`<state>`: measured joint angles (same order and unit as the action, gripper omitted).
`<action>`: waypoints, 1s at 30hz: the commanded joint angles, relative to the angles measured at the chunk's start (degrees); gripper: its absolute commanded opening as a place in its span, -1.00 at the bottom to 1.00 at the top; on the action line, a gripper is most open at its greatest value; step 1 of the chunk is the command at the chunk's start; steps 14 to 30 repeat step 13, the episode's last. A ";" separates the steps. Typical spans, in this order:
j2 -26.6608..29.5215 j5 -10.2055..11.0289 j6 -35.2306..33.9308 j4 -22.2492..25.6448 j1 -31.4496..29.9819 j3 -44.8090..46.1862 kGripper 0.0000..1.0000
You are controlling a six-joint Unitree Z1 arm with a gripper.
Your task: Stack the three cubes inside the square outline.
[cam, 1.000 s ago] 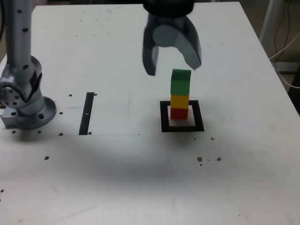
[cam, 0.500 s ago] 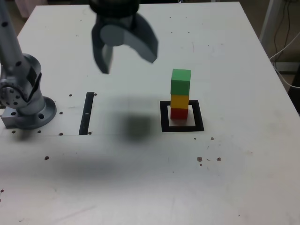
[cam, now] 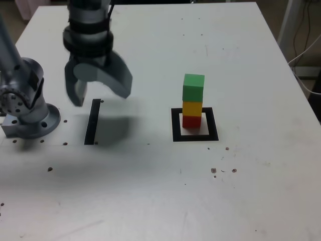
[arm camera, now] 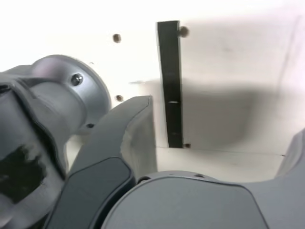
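The three cubes stand as one tower inside the square outline [cam: 175, 131] at the exterior view's right: red cube [cam: 191, 121] at the base, yellow cube [cam: 192, 108] on it, green cube [cam: 193, 87] on top, sitting slightly askew. My gripper [cam: 100, 95] hangs open and empty well to the exterior view's left of the tower, above the narrow black strip [cam: 92, 122]. In the wrist view the gripper [arm camera: 221, 133] shows wide-spread jaws with nothing between them, and the black strip [arm camera: 170, 81] lies below. The cubes and the outline are out of the wrist view.
The arm's grey base [cam: 25, 103] stands at the exterior view's left edge, also seen as the base [arm camera: 62, 95] close by in the wrist view. Small dark screw holes dot the white table [cam: 150, 191]. Cables [cam: 303, 45] hang beyond the table's right edge.
My open gripper has swung from above the tower to the exterior view's left and come down over the black strip. The tower has not moved.
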<state>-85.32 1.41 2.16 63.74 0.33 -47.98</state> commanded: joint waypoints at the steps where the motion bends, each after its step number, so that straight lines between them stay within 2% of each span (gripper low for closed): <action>1: 0.59 -0.15 -0.20 -1.35 0.12 2.33 1.00; 11: 0.45 -0.85 -0.37 -6.35 0.17 8.17 1.00; 30: 0.43 -0.94 -0.39 -6.60 0.17 8.23 1.00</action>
